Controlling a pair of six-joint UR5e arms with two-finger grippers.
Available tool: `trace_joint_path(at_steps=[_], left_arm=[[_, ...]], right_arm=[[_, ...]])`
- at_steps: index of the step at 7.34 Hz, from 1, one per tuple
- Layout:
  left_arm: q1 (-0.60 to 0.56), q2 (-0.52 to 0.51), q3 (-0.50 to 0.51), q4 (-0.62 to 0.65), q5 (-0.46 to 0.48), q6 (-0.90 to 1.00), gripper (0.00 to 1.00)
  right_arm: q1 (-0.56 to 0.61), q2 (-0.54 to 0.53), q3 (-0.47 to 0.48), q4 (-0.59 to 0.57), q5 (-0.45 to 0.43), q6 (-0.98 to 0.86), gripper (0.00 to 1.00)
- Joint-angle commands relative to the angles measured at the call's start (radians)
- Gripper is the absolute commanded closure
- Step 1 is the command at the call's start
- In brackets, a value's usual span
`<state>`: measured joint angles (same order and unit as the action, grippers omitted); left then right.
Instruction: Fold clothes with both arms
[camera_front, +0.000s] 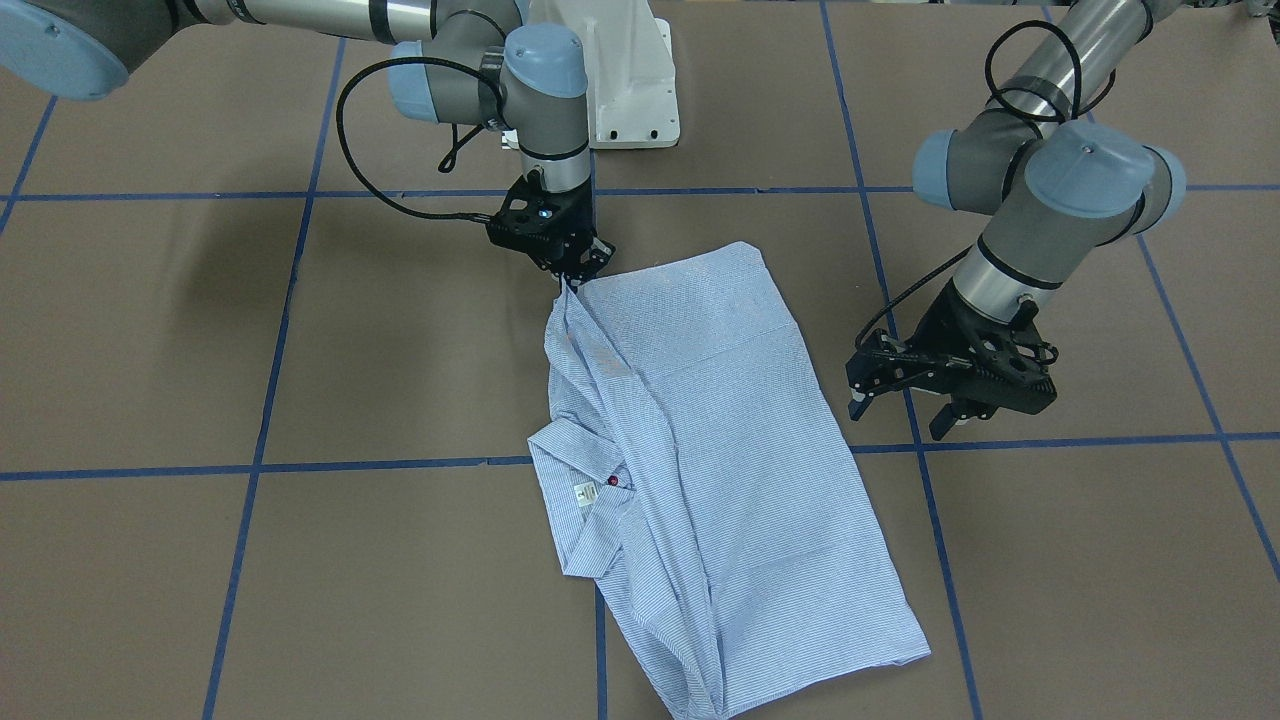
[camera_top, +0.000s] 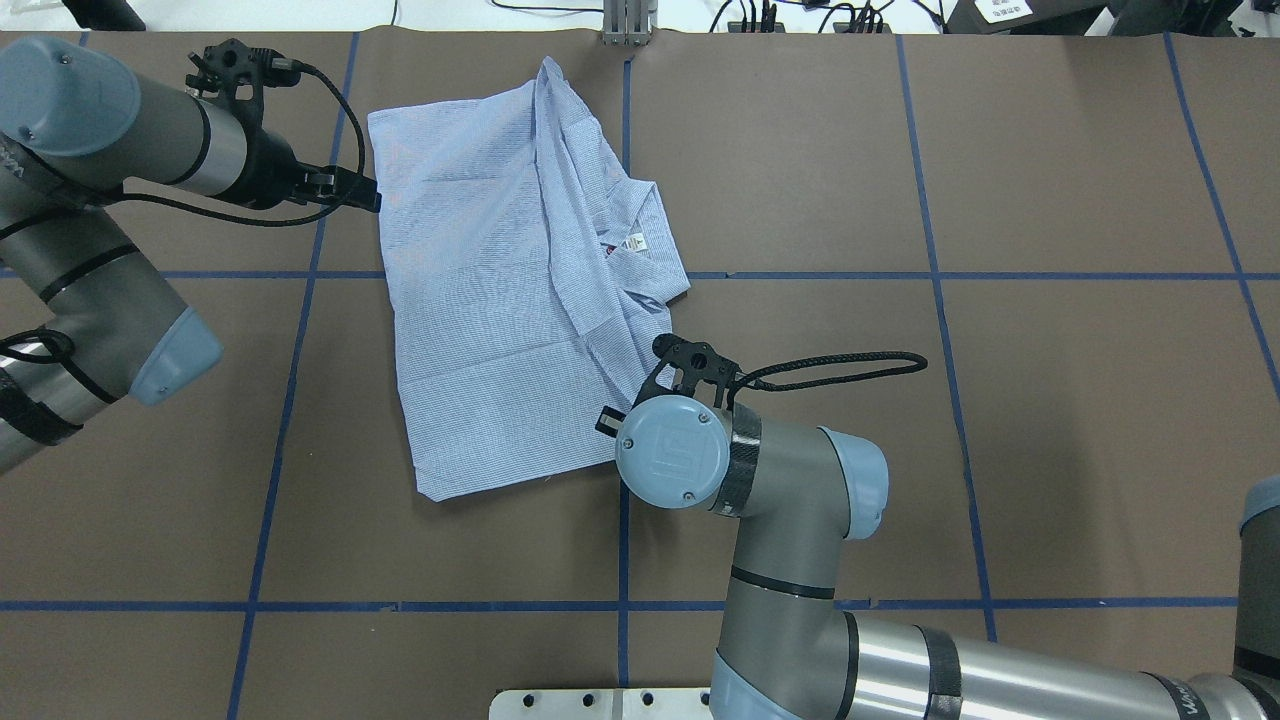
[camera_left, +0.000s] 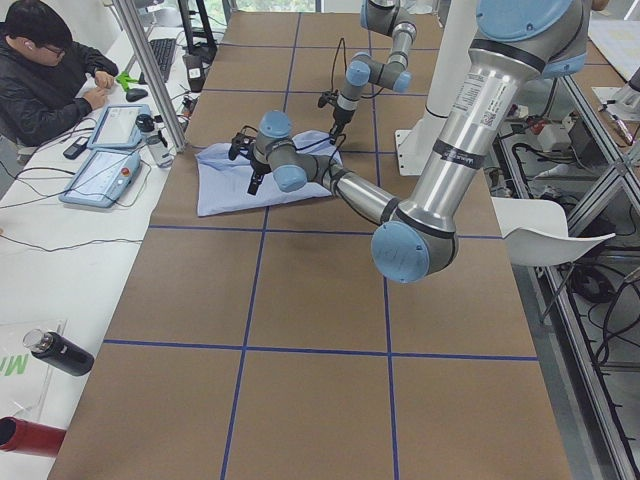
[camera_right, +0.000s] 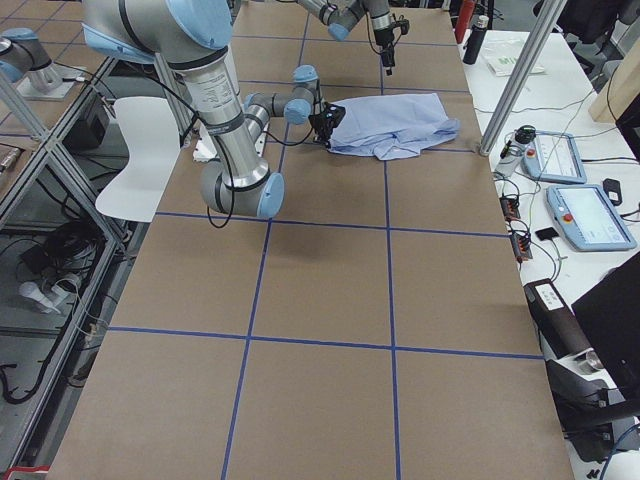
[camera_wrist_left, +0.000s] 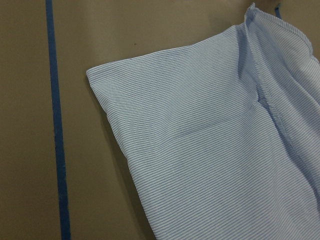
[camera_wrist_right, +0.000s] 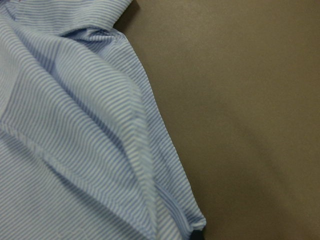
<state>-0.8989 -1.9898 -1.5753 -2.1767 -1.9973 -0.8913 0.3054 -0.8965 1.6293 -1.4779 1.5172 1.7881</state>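
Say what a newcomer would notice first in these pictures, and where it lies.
A light-blue striped shirt lies half-folded on the table, collar and label showing. The right claw pinches a corner on the robot's side, while the left claw hangs open beside the opposite edge, touching nothing.

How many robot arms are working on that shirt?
2. The right arm reaches the shirt's corner nearest the robot, right gripper pinching the cloth. The left arm hovers beside the shirt's long edge, left gripper open.
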Motion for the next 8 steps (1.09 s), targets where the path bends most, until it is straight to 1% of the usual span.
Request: trace_joint_path(at_steps=[1,2,3,4,5,6,7,8], left_arm=[[0.000,0.002,-0.009,0.000,0.000,0.000,0.00],[0.000,0.022,-0.026,0.000,0.000,0.000,0.00],[0.000,0.029,-0.037,0.000,-0.002,0.000,0.00],[0.001,0.031,-0.038,0.000,-0.002,0.000,0.00],[0.001,0.031,-0.040,0.000,-0.002,0.000,0.00],[0.001,0.031,-0.038,0.000,-0.002,0.000,0.00],[0.001,0.031,-0.038,0.000,-0.002,0.000,0.00],[0.001,0.031,-0.040,0.000,-0.002,0.000,0.00]], right_arm=[[0.003,-0.001,0.015,-0.007,0.001,-0.003,1.00],[0.009,-0.009,0.033,-0.009,0.001,-0.006,1.00],[0.008,-0.050,0.068,-0.009,0.003,-0.006,1.00],[0.008,-0.048,0.073,-0.006,0.001,-0.009,1.00],[0.008,-0.045,0.072,-0.002,0.001,-0.009,0.89],[0.008,-0.050,0.073,-0.004,0.001,-0.001,1.00],[0.011,-0.050,0.075,-0.005,0.001,-0.001,1.00],[0.018,-0.061,0.096,-0.007,0.003,-0.003,1.00]])
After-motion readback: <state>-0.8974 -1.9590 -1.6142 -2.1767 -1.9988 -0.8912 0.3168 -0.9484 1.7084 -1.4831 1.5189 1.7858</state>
